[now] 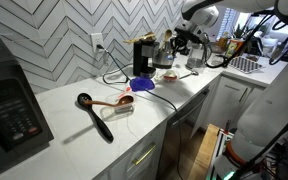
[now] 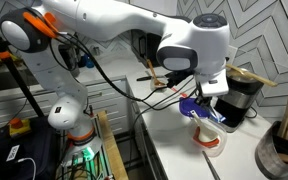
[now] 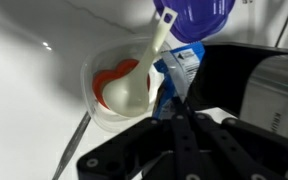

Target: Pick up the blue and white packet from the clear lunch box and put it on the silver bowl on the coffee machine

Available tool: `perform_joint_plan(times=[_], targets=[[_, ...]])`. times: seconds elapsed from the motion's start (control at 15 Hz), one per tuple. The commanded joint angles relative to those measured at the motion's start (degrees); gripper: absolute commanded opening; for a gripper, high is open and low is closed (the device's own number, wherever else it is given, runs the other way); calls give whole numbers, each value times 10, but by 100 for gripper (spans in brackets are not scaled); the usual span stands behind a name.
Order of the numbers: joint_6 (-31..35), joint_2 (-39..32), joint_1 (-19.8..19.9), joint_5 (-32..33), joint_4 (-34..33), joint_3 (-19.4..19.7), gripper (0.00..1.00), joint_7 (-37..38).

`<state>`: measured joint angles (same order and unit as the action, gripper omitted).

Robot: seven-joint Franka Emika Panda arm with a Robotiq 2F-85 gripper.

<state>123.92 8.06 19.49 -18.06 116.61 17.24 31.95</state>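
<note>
Blue and white packet (image 3: 187, 66): held in the air in the gripper's tips, seen over the 3 o'clock rim of the clear lunch box (image 3: 90, 95), beside a white spoon (image 3: 129, 92) lying over something orange-red. Round blue lid (image 3: 196, 18): at 12 o'clock from the packet. Coffee machine (image 3: 259, 90): black, just beside the packet at 3 o'clock. Gripper (image 3: 179, 108): enters from 6 o'clock, tips at the packet; closed on it. In an exterior view, lunch box (image 2: 213, 143) on the white counter (image 2: 179, 135), at 7 o'clock from the coffee machine (image 2: 242, 100).
</note>
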Motion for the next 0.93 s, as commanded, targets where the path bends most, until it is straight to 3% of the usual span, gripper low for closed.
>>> perform_joint_plan(times=[0.0, 0.27, 0.53, 0.87], targets=[[-21, 36, -2, -41, -21, 10, 0, -9], [2, 66, -5, -59, -23, 11, 0, -24], [-7, 49, -1, -36, -37, 5, 0, -4], [68, 70, -25, -149, -44, -8, 0, 36]])
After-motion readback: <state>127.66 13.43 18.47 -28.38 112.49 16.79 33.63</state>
